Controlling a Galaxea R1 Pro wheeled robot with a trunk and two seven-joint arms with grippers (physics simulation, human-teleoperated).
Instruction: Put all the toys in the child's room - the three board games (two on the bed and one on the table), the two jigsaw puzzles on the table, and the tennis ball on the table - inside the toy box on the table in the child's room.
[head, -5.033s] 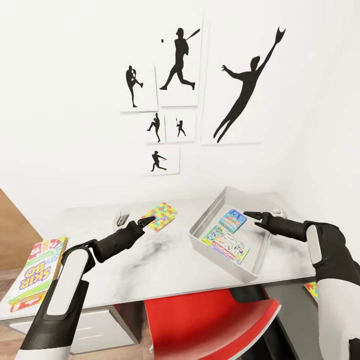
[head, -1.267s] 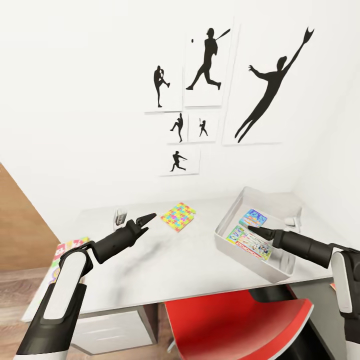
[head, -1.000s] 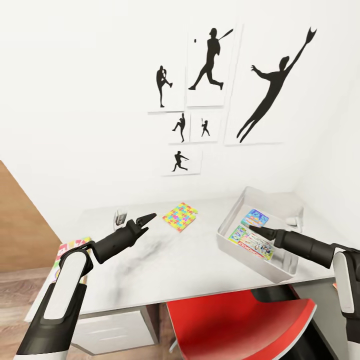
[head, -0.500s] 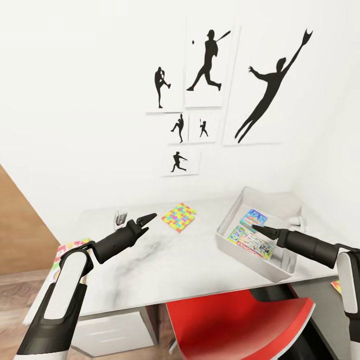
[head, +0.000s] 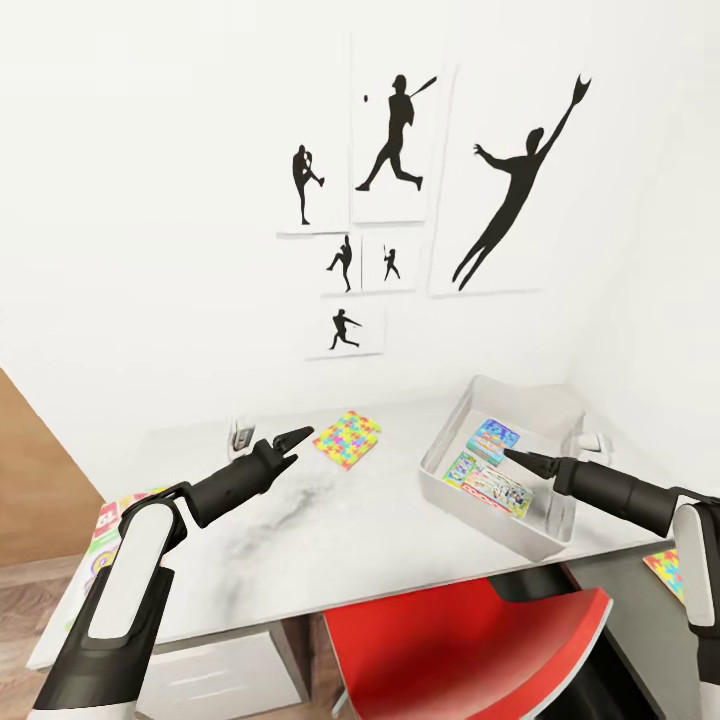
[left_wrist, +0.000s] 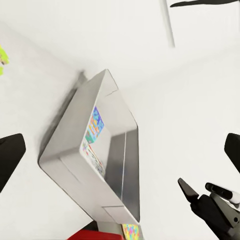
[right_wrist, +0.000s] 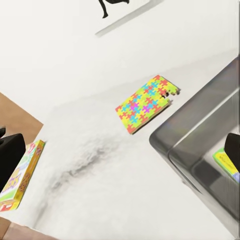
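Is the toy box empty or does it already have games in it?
Not empty. The toy box holds a small blue game and a larger white-green game lying flat on its floor.

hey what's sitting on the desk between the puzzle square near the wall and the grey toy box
Nothing: in the head view and the right wrist view, the stretch of table between the jigsaw puzzle and the toy box is bare.

the skip-bo box (head: 108, 520) is mostly hidden behind the left arm. a second jigsaw puzzle (head: 668, 572) is partly hidden behind the right arm. print on the games in the toy box (head: 447, 448) is too small to read.
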